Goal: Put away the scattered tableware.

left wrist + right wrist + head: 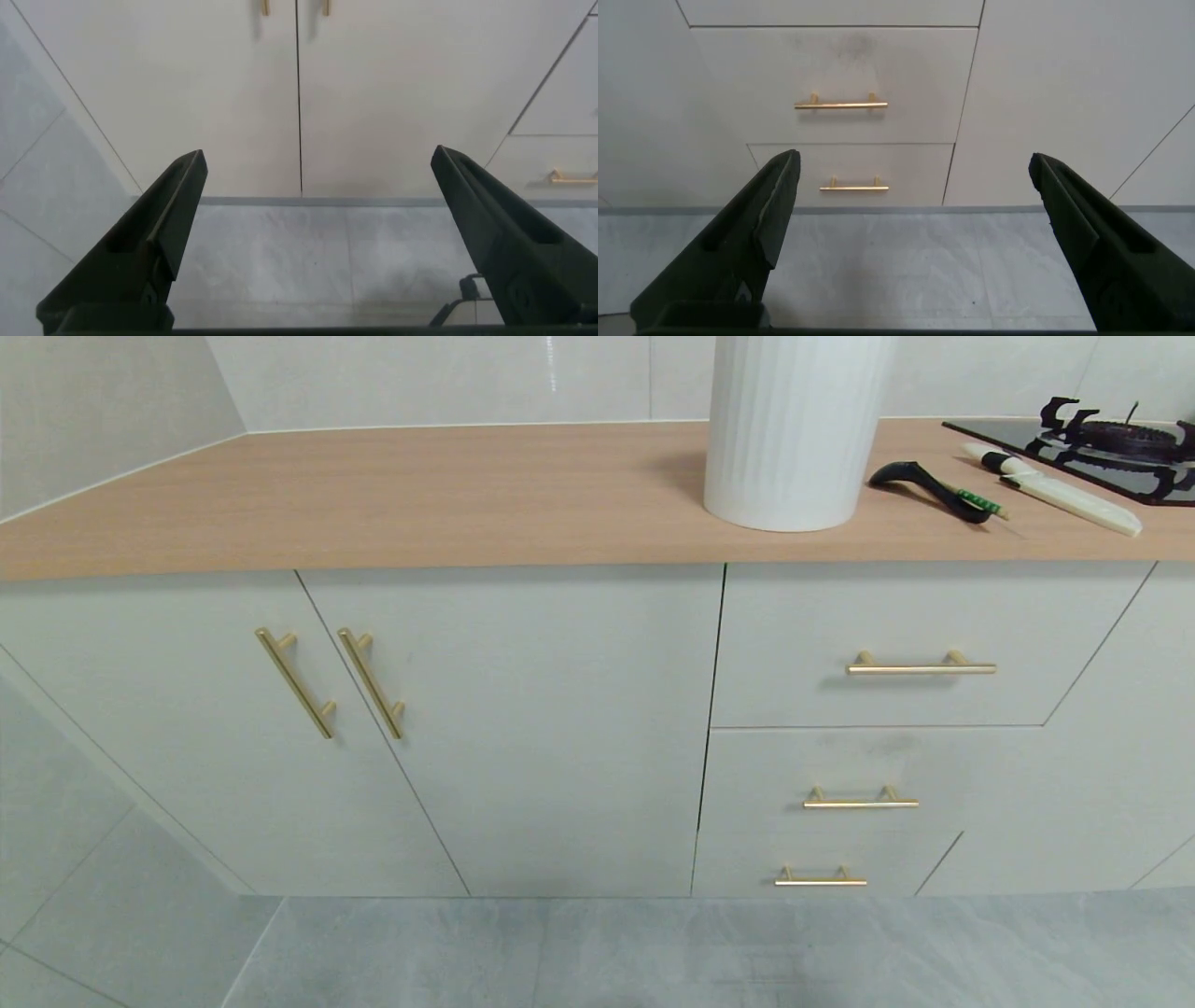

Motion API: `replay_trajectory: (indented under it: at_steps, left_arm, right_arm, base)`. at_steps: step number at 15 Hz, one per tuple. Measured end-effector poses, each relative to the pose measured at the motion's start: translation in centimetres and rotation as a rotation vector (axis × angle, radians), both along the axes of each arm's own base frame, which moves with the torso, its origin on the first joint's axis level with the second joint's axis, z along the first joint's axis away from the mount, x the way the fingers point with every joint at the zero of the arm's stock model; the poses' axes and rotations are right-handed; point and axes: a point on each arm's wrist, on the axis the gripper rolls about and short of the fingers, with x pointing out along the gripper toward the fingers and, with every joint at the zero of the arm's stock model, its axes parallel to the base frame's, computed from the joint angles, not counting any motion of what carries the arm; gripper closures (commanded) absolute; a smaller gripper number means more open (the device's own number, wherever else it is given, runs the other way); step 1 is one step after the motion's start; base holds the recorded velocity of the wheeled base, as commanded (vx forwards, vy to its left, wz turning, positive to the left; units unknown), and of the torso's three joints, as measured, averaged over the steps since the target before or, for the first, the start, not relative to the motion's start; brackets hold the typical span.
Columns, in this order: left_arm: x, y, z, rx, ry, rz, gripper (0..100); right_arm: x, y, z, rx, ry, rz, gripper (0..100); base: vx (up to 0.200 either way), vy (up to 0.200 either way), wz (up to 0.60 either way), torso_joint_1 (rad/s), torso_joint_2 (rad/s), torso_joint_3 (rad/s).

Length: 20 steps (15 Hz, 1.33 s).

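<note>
A white ribbed container [792, 429] stands on the wooden countertop [373, 495]. Just to its right lies a black-handled utensil [929, 487], and farther right a white knife [1060, 490], next to the gas hob [1116, 443]. Well below the container, the left gripper [318, 157] hangs with jaws wide apart and empty before the cabinet doors [299, 93]. The right gripper [913, 159], equally spread and empty, faces the lower drawers [840, 84].

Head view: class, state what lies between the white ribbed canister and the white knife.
A black-handled utensil lies there on the counter, between canister and knife, in the head view.
</note>
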Motion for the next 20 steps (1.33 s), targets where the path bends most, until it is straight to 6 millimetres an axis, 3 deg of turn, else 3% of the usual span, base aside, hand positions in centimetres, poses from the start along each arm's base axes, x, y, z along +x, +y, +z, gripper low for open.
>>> replay_trajectory:
  at_steps: [11, 14, 17, 20]
  left_arm:
    - [0.0, 0.0, 0.0, 0.0, 0.0, 0.0, 0]
    - [0.0, 0.0, 0.0, 0.0, 0.0, 0.0, 0]
    - [0.0, 0.0, 0.0, 0.0, 0.0, 0.0, 0]
    - [0.0, 0.0, 0.0, 0.0, 0.0, 0.0, 0]
  right_arm:
    - [0.0, 0.0, 0.2, -0.01, -0.009, 0.0, 0]
    - [-0.4, 0.0, 2.4, -0.01, -0.027, 0.027, 0]
    - [0.9, 0.1, 3.4, -0.02, 0.115, 0.083, 0]
    - [3.5, 0.3, 4.5, -0.022, 0.319, 0.151, 0]
  base:
    - [0.0, 0.0, 0.0, 0.0, 0.0, 0.0]
    - [0.0, 0.0, 0.0, 0.0, 0.0, 0.0]
    - [0.0, 0.0, 0.0, 0.0, 0.0, 0.0]
    - [0.0, 0.0, 0.0, 0.0, 0.0, 0.0]
